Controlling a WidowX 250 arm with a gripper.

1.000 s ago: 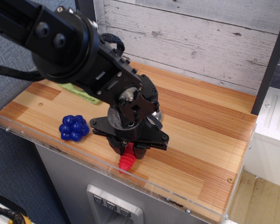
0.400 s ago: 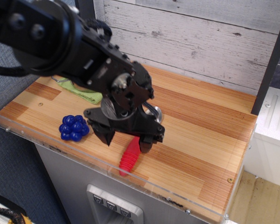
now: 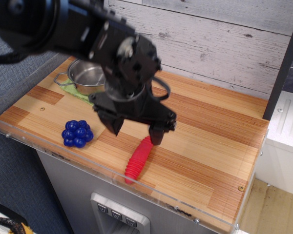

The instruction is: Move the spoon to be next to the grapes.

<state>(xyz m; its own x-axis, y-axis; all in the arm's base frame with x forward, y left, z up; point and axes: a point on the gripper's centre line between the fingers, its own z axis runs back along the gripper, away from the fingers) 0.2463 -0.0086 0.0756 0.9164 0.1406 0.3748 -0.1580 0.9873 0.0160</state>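
Note:
The spoon's ribbed red handle [image 3: 137, 161] lies on the wooden table near the front edge; its metal bowl is hidden behind my gripper. The grapes [image 3: 77, 133], a cluster of dark blue balls, sit on the table to the left of the handle, a short gap away. My gripper [image 3: 135, 130] hangs above the table between the grapes and the upper end of the handle. It is open and empty, its right fingertip [image 3: 156, 136] just above the handle's top end.
A steel pot [image 3: 90, 76] stands on a green cloth [image 3: 80, 95] at the back left. A clear plastic guard [image 3: 49, 146] runs along the table's front edge. A grey plank wall [image 3: 210, 39] stands behind the table.
My gripper let go of the red handle, opened, and rose away from it. The arm pulled up and back, uncovering the steel pot. The spoon stays on the table.

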